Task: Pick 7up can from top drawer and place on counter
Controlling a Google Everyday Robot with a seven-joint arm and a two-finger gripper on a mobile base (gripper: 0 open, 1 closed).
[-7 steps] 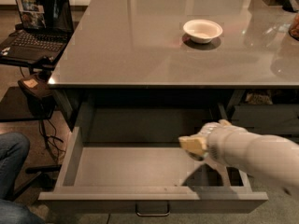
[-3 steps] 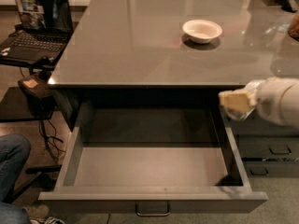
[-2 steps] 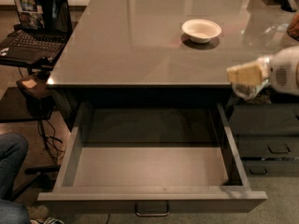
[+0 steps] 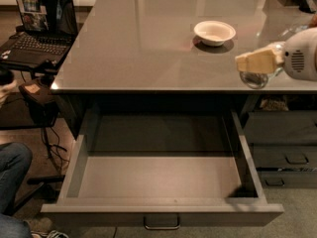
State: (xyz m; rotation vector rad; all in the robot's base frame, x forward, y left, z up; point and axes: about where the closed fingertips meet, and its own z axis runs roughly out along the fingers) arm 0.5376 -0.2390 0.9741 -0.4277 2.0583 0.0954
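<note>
Though the upper tan finger [image 4: 257, 61] covers most of it, the 7up can [image 4: 253, 80] shows as a silvery round rim and a strip of pale side just beneath that finger. Label marks not readable. Can sits in the gripper [image 4: 249, 71], over the front right edge of the counter [image 4: 148, 43]; it hangs clear above the surface. Gripper clamped on the can; second finger hidden behind it. White arm [image 4: 303, 53] comes in from the right, cut off by the frame edge, wrist roughly level, fingers pointing left.

Top drawer [image 4: 158, 175] pulled fully out below the counter, curved metal handle [image 4: 162, 223] on its front. Flat grey floor visible wall to wall, with a dark shadow in the front right corner. Rear of the drawer lost in shade under the counter.

White bowl [image 4: 214, 32] stands on the counter, well behind the gripper; pale inside, contents not discernible.

Narrower dark drawers [image 4: 290, 155] to the right, shut, partly cut off. Open laptop [image 4: 42, 19] on a black stand at far left, screen lit. Jeans-clad knee [image 4: 12, 175] and a hand at the left edge, person otherwise out of frame.
</note>
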